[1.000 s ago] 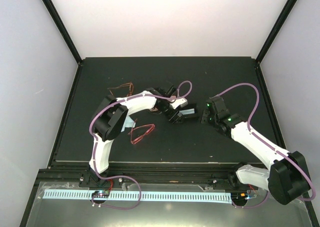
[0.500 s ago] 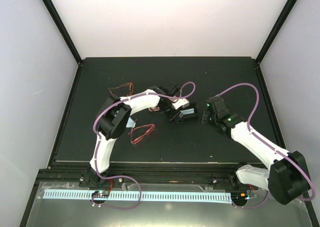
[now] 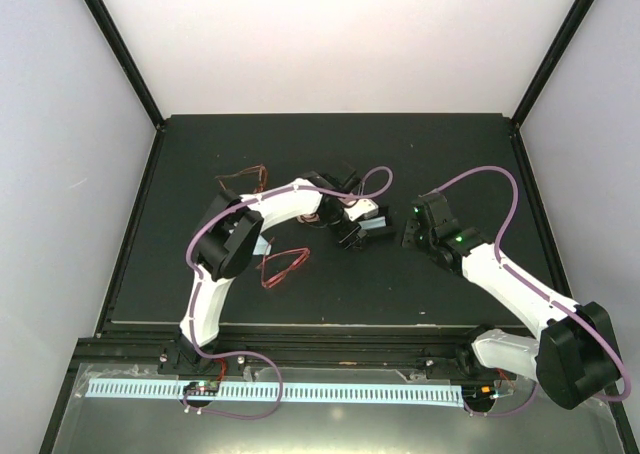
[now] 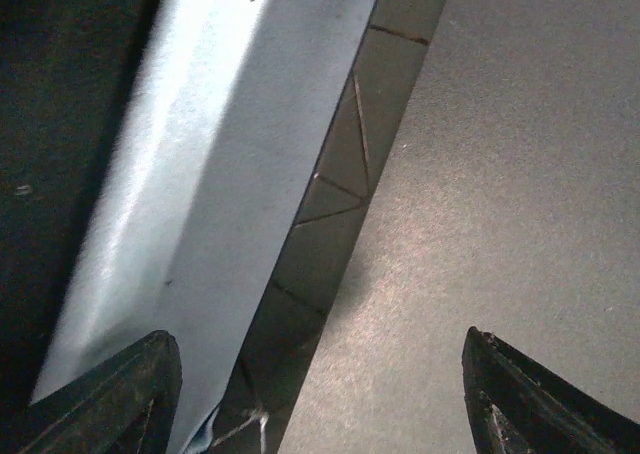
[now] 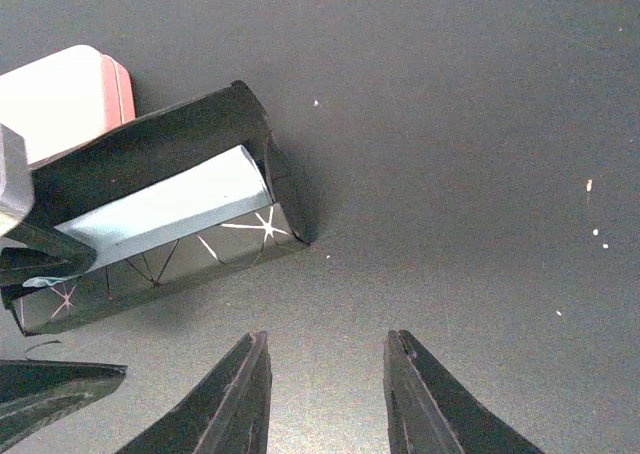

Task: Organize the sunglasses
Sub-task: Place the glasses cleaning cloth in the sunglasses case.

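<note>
red-pink sunglasses (image 3: 283,267) lie left of and nearer the arm bases than the left gripper (image 3: 349,234), long axis diagonal; that gripper is spread over the open black case (image 3: 378,230), right gripper (image 5: 325,374) part-spread, empty, farther off.

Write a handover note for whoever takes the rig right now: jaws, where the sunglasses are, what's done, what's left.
Left gripper: jaws wide open, holding nothing, low over the front edge of the open black case.
Right gripper: jaws partly open, empty, over bare table beside that case.
Brown sunglasses: on the table, far left. Red sunglasses: nearer the arm bases. Neither is in a case.
Done: the black case is open with a blue cloth inside; the pink case sits next to it.
Left: both pairs are yet to be picked up and put away.
</note>
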Robot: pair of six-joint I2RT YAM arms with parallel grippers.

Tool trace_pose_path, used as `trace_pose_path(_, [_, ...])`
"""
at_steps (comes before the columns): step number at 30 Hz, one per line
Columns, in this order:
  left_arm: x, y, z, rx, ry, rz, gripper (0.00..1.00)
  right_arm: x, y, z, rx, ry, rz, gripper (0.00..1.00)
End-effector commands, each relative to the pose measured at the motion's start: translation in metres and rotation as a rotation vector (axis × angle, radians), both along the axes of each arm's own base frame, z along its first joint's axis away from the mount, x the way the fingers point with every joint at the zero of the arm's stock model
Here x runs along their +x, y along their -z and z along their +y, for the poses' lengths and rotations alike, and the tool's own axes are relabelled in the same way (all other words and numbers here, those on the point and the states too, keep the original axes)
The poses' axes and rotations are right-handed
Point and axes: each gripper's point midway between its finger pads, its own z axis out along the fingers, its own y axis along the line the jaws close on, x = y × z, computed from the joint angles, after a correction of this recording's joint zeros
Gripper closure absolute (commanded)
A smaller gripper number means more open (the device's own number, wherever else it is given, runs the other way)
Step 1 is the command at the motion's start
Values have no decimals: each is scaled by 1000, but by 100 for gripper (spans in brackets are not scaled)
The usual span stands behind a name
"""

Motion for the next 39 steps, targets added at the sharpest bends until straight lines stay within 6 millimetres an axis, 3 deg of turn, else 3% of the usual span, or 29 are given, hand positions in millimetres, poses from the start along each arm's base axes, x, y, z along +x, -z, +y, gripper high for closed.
trace_pose_path(1, [9, -42, 5, -1, -39, -80, 22, 4, -3, 3, 16, -4, -8, 66])
trace_pose_path(5, [10, -42, 14, 45, -67, -92, 22, 4, -1, 2, 15, -4, -6, 66])
trace_pose_path(11, [1, -21, 24, 119, -69, -42, 23, 3, 1, 2, 14, -3, 1, 66])
trace_pose_path(17, [-9, -5, 20, 152, -30, -15, 23, 3, 3, 3, 12, -5, 4, 66])
trace_pose_path(27, [-22, -2, 13, 145, 43, 24, 28, 2, 3, 2, 11, -3, 6, 67])
trace_pose_path(39, [-30, 22, 28, 270, 28, 111, 29, 2, 5, 2, 10, -1, 9, 66])
